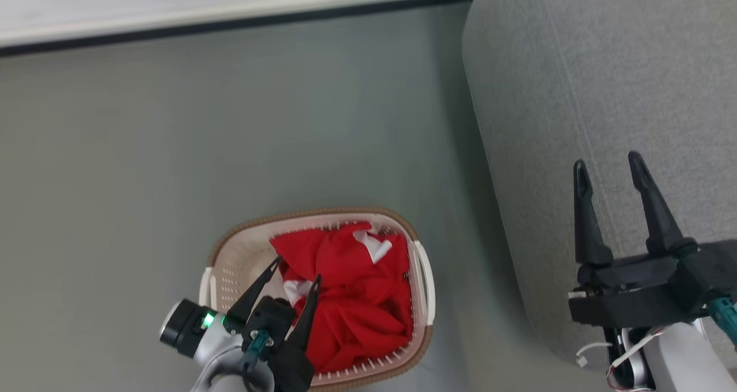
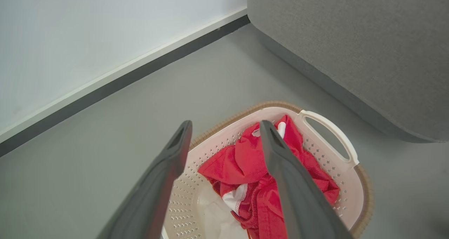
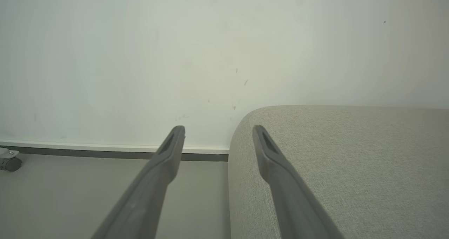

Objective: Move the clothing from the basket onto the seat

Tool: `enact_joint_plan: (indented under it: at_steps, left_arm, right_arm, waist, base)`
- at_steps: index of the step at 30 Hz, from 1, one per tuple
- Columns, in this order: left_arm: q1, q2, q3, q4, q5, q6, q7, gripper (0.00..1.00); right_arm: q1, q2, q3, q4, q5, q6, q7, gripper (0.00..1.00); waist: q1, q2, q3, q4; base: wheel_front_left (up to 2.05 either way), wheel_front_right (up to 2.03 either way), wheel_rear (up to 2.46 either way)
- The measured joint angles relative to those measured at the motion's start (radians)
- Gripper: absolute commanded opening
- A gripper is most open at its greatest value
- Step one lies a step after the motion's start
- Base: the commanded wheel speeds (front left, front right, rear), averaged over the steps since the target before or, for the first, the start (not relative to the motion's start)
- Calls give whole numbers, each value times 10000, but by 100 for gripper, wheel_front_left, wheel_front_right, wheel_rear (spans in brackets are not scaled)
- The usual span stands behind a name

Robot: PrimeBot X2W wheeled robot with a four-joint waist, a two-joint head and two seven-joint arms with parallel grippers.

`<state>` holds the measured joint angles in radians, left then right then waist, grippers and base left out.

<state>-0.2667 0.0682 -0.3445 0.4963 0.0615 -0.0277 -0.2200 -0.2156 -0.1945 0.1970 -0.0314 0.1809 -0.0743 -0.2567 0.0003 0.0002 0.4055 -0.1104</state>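
Clothing (image 1: pixel 351 288) heaped toward the 3 o'clock side of basket (image 1: pixel 244 259), at 6 o'clock in head view, grey floor (image 1: pixel 230 121) stretching to wall (image 1: pixel 173 0) at 12, seat (image 1: pixel 604 64) edge near at 3; left gripper (image 1: pixel 298 267) spread, empty, over the heap; right gripper (image 1: pixel 606 160) spread, empty, above seat.

Crumpled red clothing (image 1: pixel 357 300) is lying against the right side of the cream basket (image 1: pixel 239 259), seemingly just beside the grey seat (image 1: pixel 576 92).

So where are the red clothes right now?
In the head view, the clothing lies bunched in the basket on the floor at bottom middle, beneath the open left gripper and left of the seat.
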Motion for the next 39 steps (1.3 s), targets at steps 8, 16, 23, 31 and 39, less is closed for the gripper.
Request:
enact_joint_plan:
  at_steps: [8, 16, 23, 31, 39]
  left_arm:
    - [-1329, -50, -445, 1218, 479, -82, 372, 100]
    - [-2370, -73, -685, 1942, 736, -165, 516, 100]
    - [-3315, -104, -708, 2433, 786, -176, 606, 100]
    - [-4446, -125, -702, 2978, 899, -178, 779, 100]
    - [-4878, -140, -734, 3666, 905, -150, 629, 31]
  right_arm:
    - [-751, 2, -167, -456, -33, 96, 0, 100]
    - [-1486, 2, -265, -928, -75, 130, 0, 100]
    - [-2189, 13, -282, -1350, -144, 174, -2, 100]
    - [-2900, 13, -472, -1720, -318, 217, -2, 100]
    - [-3290, 109, -470, -1475, -435, 263, -2, 100]
  waist:
    - [1, 0, 1261, -304]
    - [-1, 1, 2393, -505]
    - [-1, 1, 3386, -590]
    - [-1, 1, 4514, -635]
    - [-1, 1, 5309, -641]
  base:
    - [0, 0, 0]
    - [0, 0, 0]
    - [0, 0, 0]
    - [0, 0, 0]
    - [0, 0, 0]
